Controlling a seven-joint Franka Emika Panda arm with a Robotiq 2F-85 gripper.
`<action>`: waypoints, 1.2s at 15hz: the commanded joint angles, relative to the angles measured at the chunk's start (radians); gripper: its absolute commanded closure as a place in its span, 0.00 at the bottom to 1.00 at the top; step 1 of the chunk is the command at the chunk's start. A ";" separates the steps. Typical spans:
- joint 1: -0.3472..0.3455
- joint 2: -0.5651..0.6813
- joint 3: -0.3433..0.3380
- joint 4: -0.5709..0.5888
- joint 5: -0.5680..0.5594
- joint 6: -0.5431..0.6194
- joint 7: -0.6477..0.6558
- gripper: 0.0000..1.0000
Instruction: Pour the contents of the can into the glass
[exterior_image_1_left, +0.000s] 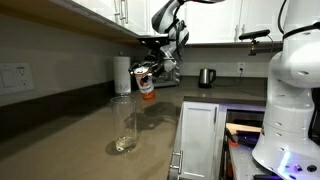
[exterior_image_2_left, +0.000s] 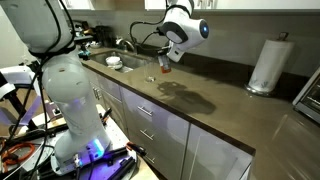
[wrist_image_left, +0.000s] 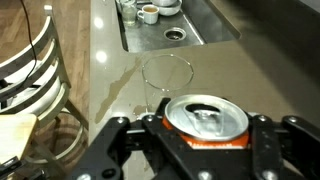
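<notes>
Wrist view is showing the can (wrist_image_left: 205, 118) sitting between my two fingers, so my gripper (wrist_image_left: 205, 140) is clamping on its sides and holding it in the air. Its silver top is facing up toward the camera. In an exterior view the glass (exterior_image_1_left: 124, 128) is standing on the counter (exterior_image_1_left: 70, 135), lower than the can and a little to one side of it, and it is holding no drink. So I am judging that the pouring is not yet begun. I am worrying about two things. If I am tipping the can while its mouth is not above the rim, the drink is spilling on the counter. If I am going down too low, the can is knocking the tall glass over.
</notes>
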 joint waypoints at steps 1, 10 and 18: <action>0.019 -0.070 0.045 -0.035 -0.067 0.055 0.109 0.74; 0.015 -0.045 0.051 -0.026 -0.067 0.027 0.064 0.49; 0.015 -0.045 0.051 -0.026 -0.067 0.027 0.064 0.49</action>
